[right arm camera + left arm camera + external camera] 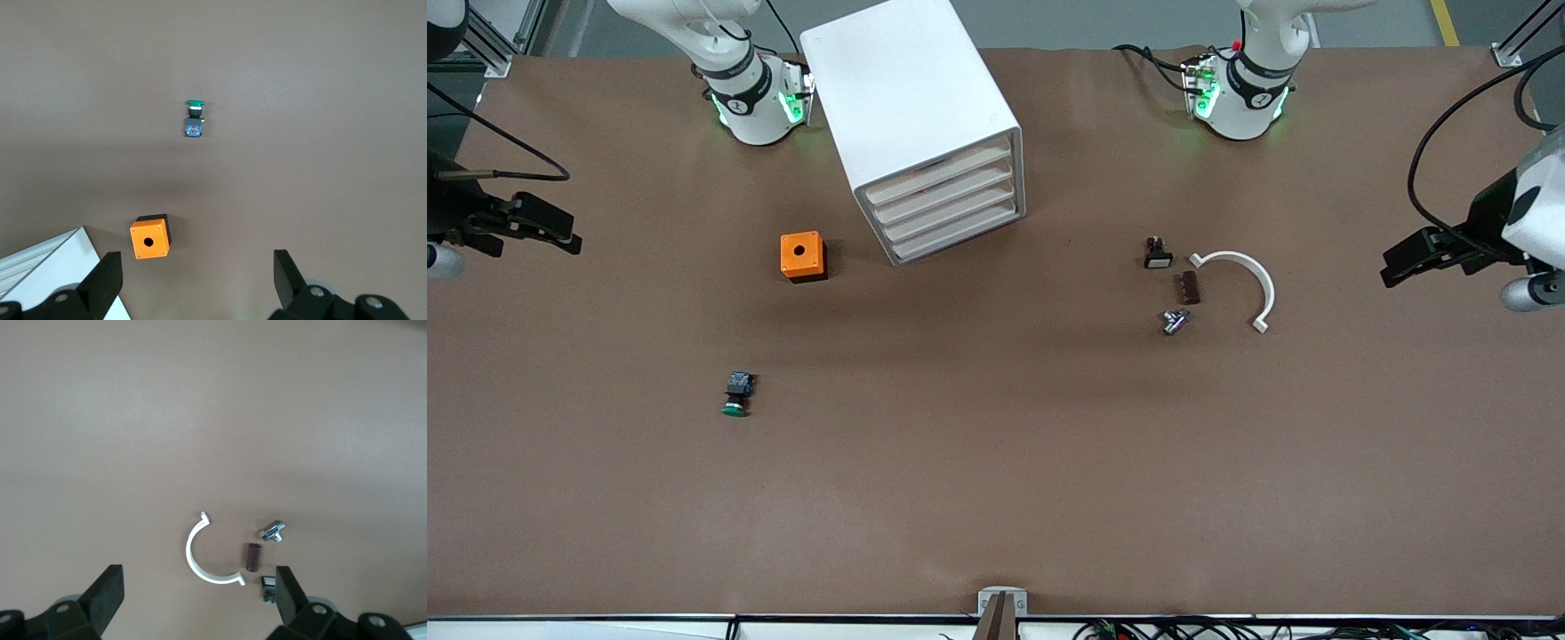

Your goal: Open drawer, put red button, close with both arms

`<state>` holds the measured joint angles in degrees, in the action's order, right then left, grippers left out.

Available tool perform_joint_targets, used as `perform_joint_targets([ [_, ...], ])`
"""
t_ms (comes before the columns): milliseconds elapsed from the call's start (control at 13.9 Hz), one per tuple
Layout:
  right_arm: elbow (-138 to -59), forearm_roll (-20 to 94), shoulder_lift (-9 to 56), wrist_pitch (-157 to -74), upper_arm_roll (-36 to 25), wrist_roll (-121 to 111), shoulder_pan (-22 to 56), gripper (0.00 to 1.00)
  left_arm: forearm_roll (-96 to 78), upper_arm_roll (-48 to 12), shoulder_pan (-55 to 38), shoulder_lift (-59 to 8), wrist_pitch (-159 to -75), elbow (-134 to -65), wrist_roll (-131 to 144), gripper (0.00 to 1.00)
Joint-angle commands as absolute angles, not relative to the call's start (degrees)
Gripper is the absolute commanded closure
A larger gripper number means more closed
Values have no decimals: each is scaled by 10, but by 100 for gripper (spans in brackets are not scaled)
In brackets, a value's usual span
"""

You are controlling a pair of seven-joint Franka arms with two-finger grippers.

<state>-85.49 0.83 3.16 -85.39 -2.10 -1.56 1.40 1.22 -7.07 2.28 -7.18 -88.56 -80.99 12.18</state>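
1. You won't find a plain red cap anywhere. The likeliest item is a small dark part (pixel 1158 253) toward the left arm's end of the tabletop (pixel 996 480). It has a pale face at one end, but it is too small to say whether it is the red button.
2. In the left wrist view a finger (pixel 290 593) half hides that dark part (pixel 268 589).
3. Just beside it lie a brown block (pixel 1190 287), a metal bit (pixel 1175 321) and a white half-ring (pixel 1240 283). All are apart from one another.
4. Both arms are cut off by the front view's edges. You see only their bases and their wrists.
5. The left arm (pixel 1240 98) moves with its left tool (pixel 1392 267) over its own end of the tabletop. That tool (pixel 198 579) has its jaws spread wide and holds nothing.
6. The right arm (pixel 751 98) waits. Its right tool (pixel 560 231) hangs over the other end, and that tool (pixel 197 261) is also wide apart and empty.
7. The cabinet (pixel 911 98) stands between the bases, turned askew. Its four drawers (pixel 947 200) are all pushed in.
8. An orange box (pixel 803 256) sits beside the cabinet. A green button (pixel 735 396) lies on its side, nearer the camera.
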Motion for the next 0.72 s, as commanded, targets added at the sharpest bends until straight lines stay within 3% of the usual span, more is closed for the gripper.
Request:
perform_joint_targets([
  [0, -853, -2, 28, -853, -22, -18, 17, 0, 11, -71, 26, -29, -874, -842, 102, 0],
  [646, -844, -2, 28, -853, -22, -18, 18, 0, -3, -61, 26, 70, -871, -935, 79, 0],
])
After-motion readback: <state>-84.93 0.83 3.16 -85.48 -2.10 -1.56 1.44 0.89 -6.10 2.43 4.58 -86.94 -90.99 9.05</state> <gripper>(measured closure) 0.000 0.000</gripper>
